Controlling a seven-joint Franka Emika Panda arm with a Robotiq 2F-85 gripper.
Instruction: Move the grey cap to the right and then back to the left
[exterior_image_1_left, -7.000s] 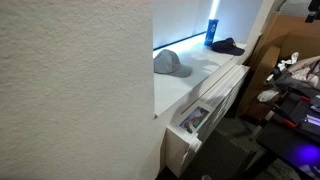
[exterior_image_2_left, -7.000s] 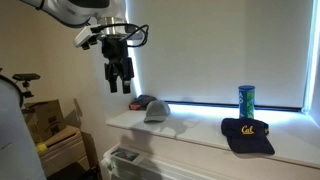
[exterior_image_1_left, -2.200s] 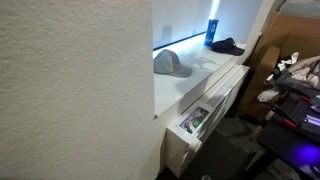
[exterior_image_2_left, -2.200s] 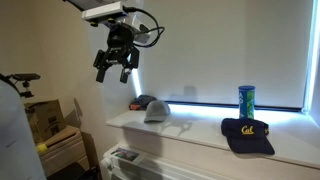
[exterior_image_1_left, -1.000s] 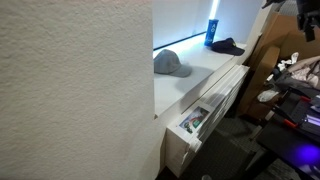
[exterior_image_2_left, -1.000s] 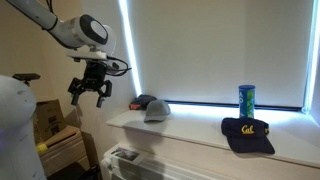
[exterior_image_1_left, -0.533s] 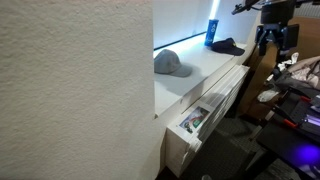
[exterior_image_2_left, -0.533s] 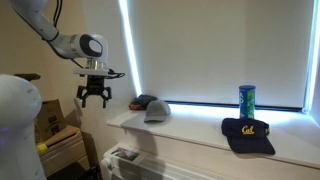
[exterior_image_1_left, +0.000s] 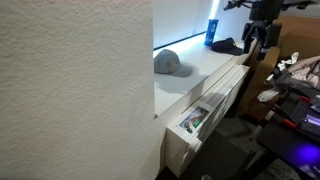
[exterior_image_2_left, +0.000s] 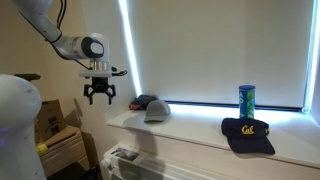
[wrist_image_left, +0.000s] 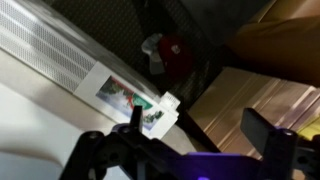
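Observation:
The grey cap (exterior_image_1_left: 172, 63) lies on the white window sill (exterior_image_1_left: 205, 72), near its end; it also shows in an exterior view (exterior_image_2_left: 155, 110). My gripper (exterior_image_2_left: 99, 95) hangs in the air beyond that end of the sill, apart from the cap, at about cap height, and it also shows in an exterior view (exterior_image_1_left: 258, 38). In the wrist view my gripper (wrist_image_left: 200, 125) has its fingers spread with nothing between them, and it looks down at a white unit and the floor. The cap is only partly in the wrist view.
A dark navy cap (exterior_image_2_left: 247, 133) and an upright blue can (exterior_image_2_left: 246, 100) stand at the sill's other end. A small dark object (exterior_image_2_left: 141, 102) lies just behind the grey cap. A white unit (exterior_image_1_left: 195, 120) stands below the sill, with boxes (exterior_image_2_left: 50, 120) and clutter on the floor.
My gripper has come down and moved in toward the end of the sill, turning while still pointing downward. The grey cap has not moved.

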